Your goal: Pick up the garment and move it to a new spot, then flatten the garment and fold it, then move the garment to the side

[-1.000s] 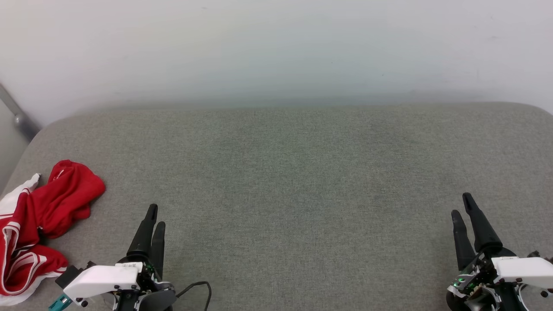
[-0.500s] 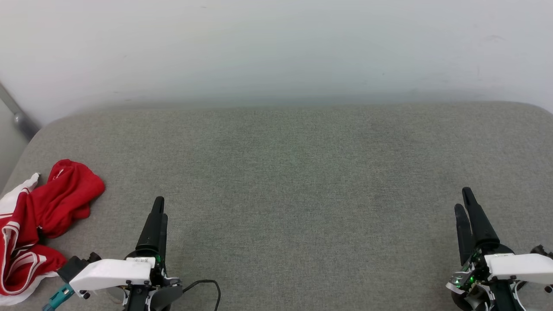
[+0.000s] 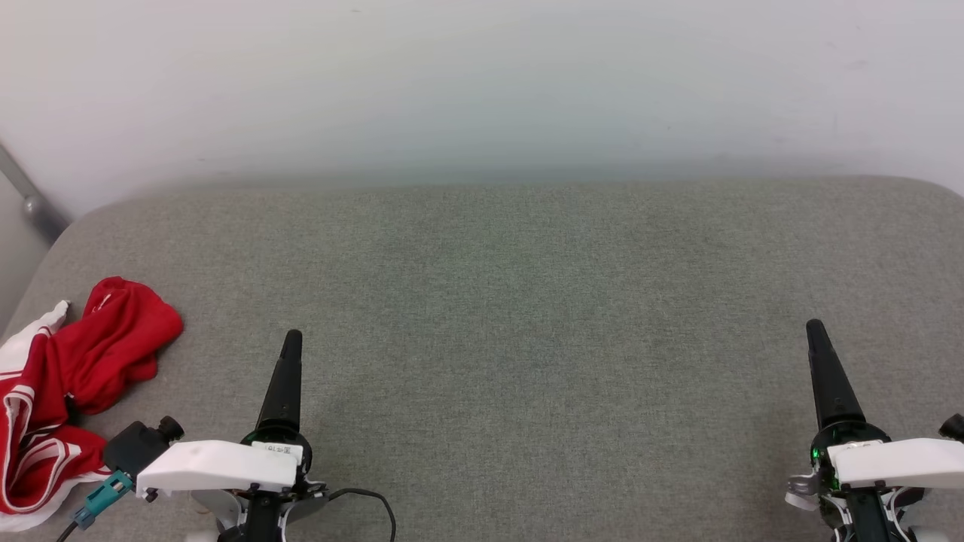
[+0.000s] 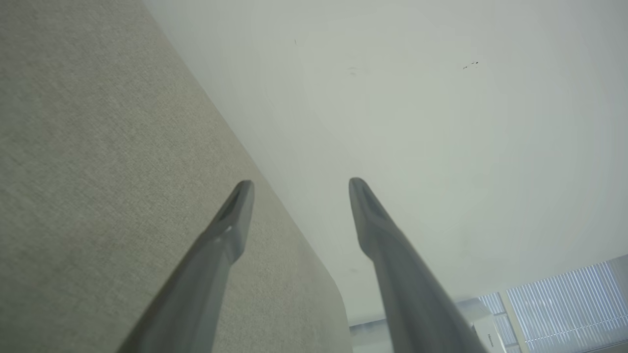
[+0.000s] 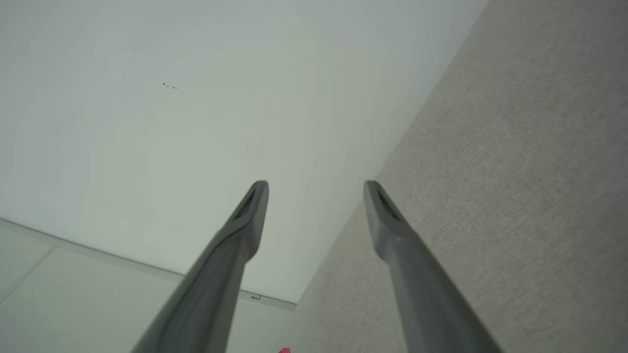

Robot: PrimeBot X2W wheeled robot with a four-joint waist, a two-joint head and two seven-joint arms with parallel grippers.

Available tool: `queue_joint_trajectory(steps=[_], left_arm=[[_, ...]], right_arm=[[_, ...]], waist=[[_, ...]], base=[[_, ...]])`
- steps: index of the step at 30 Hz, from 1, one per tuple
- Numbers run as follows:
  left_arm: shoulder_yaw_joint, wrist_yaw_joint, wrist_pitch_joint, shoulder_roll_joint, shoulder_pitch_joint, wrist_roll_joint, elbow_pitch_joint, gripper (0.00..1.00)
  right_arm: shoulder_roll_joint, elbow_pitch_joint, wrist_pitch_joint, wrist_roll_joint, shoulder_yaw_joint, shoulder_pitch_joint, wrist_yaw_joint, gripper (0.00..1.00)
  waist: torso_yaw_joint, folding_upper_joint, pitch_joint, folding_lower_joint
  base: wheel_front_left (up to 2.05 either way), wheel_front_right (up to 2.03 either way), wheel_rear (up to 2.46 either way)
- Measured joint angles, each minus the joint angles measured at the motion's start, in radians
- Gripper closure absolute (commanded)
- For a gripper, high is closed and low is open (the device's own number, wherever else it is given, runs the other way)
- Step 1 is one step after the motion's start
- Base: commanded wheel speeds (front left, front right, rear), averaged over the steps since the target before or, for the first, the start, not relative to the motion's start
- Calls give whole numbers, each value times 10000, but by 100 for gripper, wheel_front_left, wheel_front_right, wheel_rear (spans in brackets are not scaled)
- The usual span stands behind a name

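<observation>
The garment (image 3: 71,369), near left, was red with white parts and red-and-white striped trim. The surface (image 3: 527,316) was heathered grey, the far wall (image 3: 482,90) off-white. The left gripper (image 3: 291,342) and right gripper (image 3: 814,333) were black with white housings.

The garment (image 3: 113,346) is cut off by the head view's left edge.
</observation>
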Motion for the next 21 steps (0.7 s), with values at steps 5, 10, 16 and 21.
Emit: queue_joint_trajectory(steps=[5,10,16,21], left_arm=[[-36,0,-176,2,-3,727,-69,0],[-117,0,-337,2,-4,1672,-128,0],[-228,2,-543,4,-4,2957,-128,0],[-316,71,-679,4,-4,4048,-102,0]], right_arm=[[0,-142,-180,-840,29,8,0,0],[0,-251,-357,-1841,46,38,0,0],[0,-278,-529,-3110,27,105,0,0],[0,-326,-694,-4318,4,172,0,0]], waist=[[15,-1,-13,0],[37,0,-32,0],[45,0,-49,0],[50,0,-39,0]], base=[[0,0,0],[0,0,0],[0,0,0],[0,0,0]])
